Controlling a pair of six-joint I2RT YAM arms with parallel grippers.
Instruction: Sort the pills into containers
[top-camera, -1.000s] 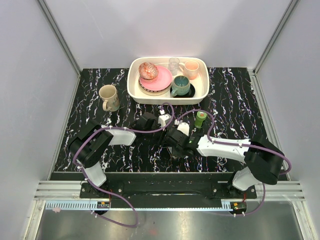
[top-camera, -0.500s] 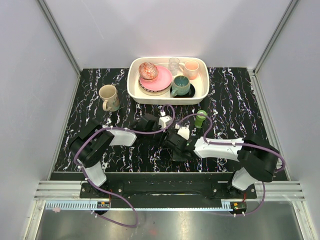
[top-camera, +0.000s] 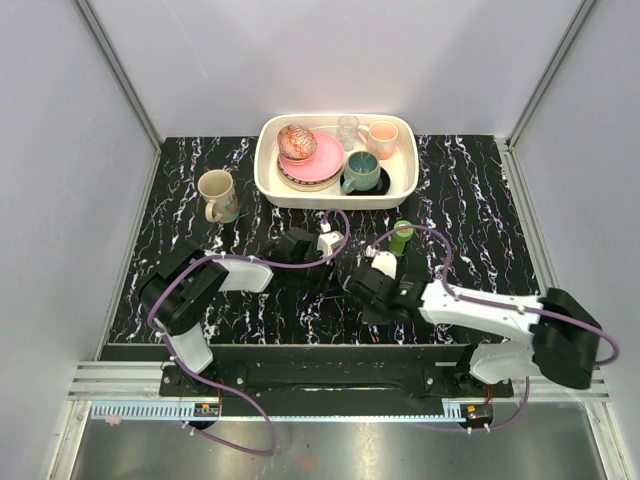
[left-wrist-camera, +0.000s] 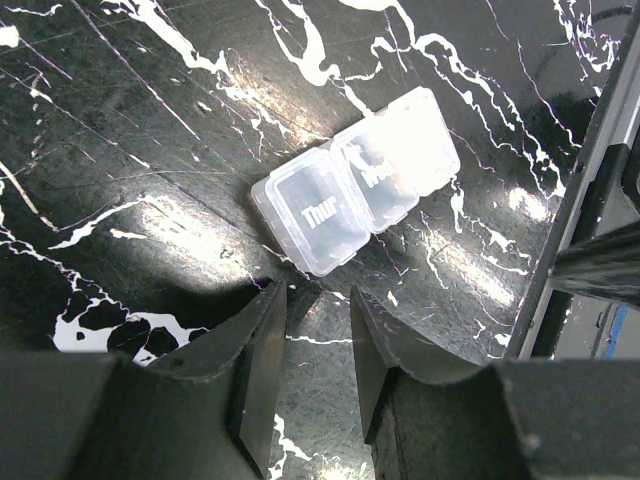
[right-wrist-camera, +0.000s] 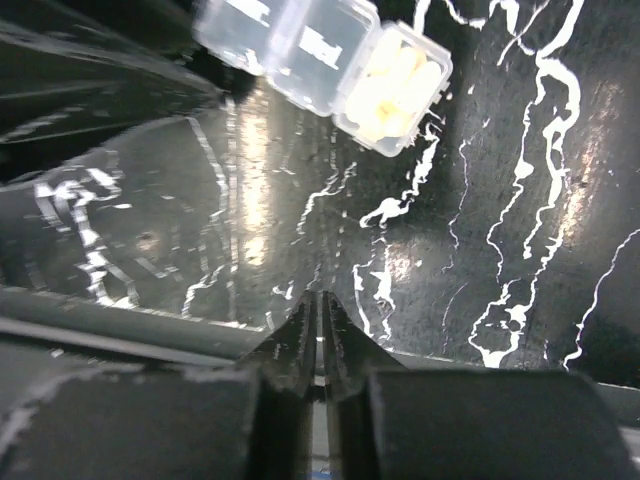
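Left wrist: containers (left-wrist-camera: 355, 190) lie just beyond the left gripper (left-wrist-camera: 312, 296).

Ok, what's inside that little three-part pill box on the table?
One end compartment of the pill box holds a yellowish cluster of pills. The other two have printed lids; through them no contents can be made out.

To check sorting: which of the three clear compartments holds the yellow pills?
The end compartment, rightmost in the right wrist view; only it shows yellow inside.
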